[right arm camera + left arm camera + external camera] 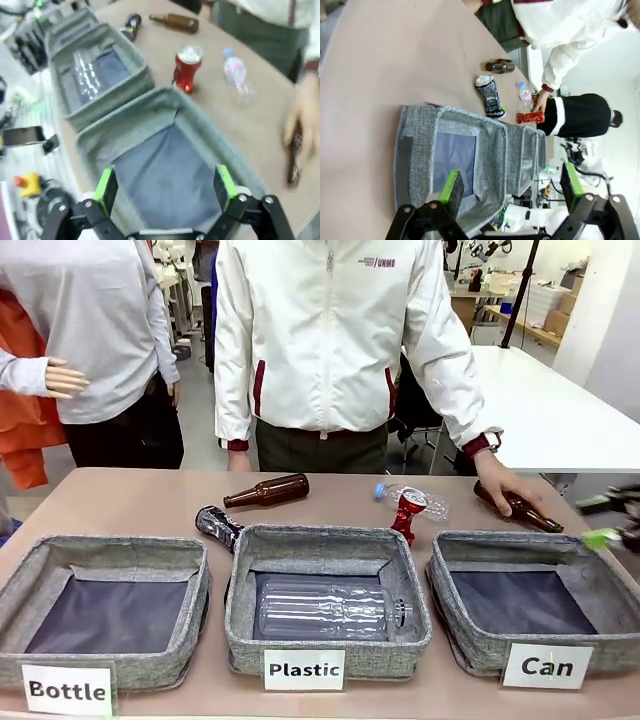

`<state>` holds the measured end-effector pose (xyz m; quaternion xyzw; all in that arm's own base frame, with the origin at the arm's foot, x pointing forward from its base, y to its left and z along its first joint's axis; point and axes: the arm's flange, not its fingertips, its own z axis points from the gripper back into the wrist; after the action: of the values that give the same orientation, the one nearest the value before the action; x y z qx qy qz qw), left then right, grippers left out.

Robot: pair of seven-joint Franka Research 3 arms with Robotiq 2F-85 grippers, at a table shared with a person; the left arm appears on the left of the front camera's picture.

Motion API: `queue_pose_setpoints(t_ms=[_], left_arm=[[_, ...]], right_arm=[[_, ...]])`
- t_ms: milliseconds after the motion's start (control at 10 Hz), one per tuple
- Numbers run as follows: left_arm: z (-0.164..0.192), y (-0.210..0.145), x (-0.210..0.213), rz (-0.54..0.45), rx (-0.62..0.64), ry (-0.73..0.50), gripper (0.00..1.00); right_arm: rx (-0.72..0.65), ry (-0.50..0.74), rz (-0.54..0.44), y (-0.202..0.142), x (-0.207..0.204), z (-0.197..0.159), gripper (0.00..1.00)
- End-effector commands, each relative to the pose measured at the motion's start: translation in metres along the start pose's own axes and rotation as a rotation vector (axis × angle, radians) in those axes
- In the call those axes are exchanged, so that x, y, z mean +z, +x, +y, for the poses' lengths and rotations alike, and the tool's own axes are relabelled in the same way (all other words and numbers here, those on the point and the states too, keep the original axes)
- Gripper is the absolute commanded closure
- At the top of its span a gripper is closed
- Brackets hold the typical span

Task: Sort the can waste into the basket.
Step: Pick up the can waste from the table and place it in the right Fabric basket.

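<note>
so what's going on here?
Waste sorting, and nothing is in the Can basket yet. The red can stands and the black can lies on the table. The robot's right hand hangs open above the Can basket. Its left hand is open too and holds nothing. The person's hand rests on a brown bottle at the far right.
</note>
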<state>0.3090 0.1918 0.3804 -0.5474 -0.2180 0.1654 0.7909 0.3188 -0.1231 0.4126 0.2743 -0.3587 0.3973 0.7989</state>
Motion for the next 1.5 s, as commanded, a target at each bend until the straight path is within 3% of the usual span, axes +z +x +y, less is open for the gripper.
queue_pose_setpoints(t_ms=[0, 200, 400, 600, 900, 1400], left_arm=[[0.001, 0.001, 0.0, -0.003, -0.019, -0.015, 0.0], [0.001, 0.001, 0.0, -0.003, -0.019, -0.015, 0.0], [0.001, 0.001, 0.0, -0.003, -0.019, -0.015, 0.0], [0.001, 0.001, 0.0, -0.003, -0.019, -0.015, 0.0], [0.001, 0.001, 0.0, -0.003, -0.019, -0.015, 0.0], [0.001, 0.001, 0.0, -0.003, -0.019, -0.015, 0.0]], right_arm=[[-0.251, -0.085, 0.018, -0.026, 0.053, 0.039, 0.0], [-0.417, -0.111, -0.04, -0.058, 0.079, 0.042, 0.0], [-0.404, -0.11, -0.125, -0.069, 0.081, 0.026, 0.0], [-0.39, -0.108, -0.136, -0.064, 0.073, 0.01, 0.0], [-0.201, -0.167, -0.124, -0.014, 0.041, -0.001, 0.0], [0.246, -0.115, -0.059, 0.071, -0.069, -0.035, 0.0]])
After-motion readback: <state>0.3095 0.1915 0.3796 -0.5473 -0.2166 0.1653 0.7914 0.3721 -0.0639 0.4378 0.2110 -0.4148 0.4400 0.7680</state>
